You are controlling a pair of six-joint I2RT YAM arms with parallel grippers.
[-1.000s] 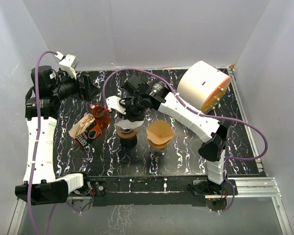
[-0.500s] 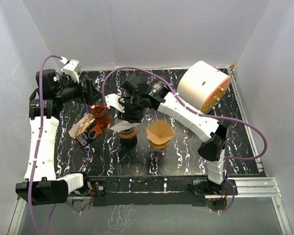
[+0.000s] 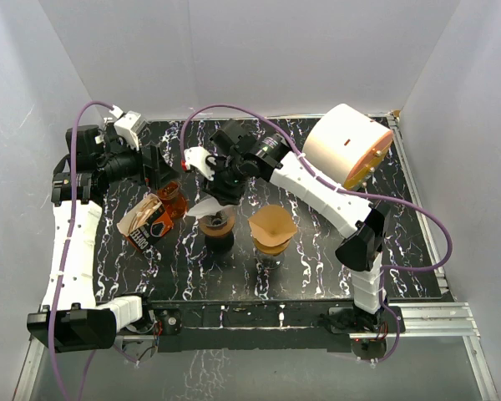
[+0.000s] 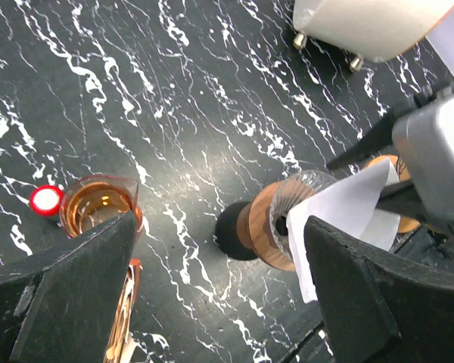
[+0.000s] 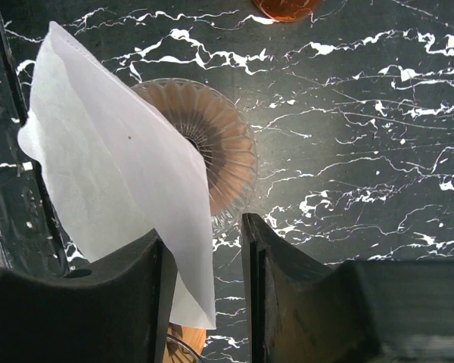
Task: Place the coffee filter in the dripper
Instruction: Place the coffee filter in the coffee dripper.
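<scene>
**White filter is over the dripper, not in it yet**

White paper filter is hanging right at the right gripper. The fingers stand a little apart, and from the wrist cam I see daylight between the paper and one finger. So I'd call it a narrow opening with the filter resting against the other finger, not a real pinch.

The bit that matters is the offset. The filter sits flat and tilted, and its long axis runs from between the fingers out past one side of the dripper. It covers that side of the rim, but the ribbed cone's middle is bare. From the top cam the paper leans off the dripper's left edge. I can't tell if it touches the glass.

My guess is the next move needs the paper shifted across toward the cone's centre and opened or pushed down, or it'll slide off the rim onto the table.

Right arm is clearly the near one, directly above. The left gripper is well off to the side, spread wide and holding nothing.
</scene>
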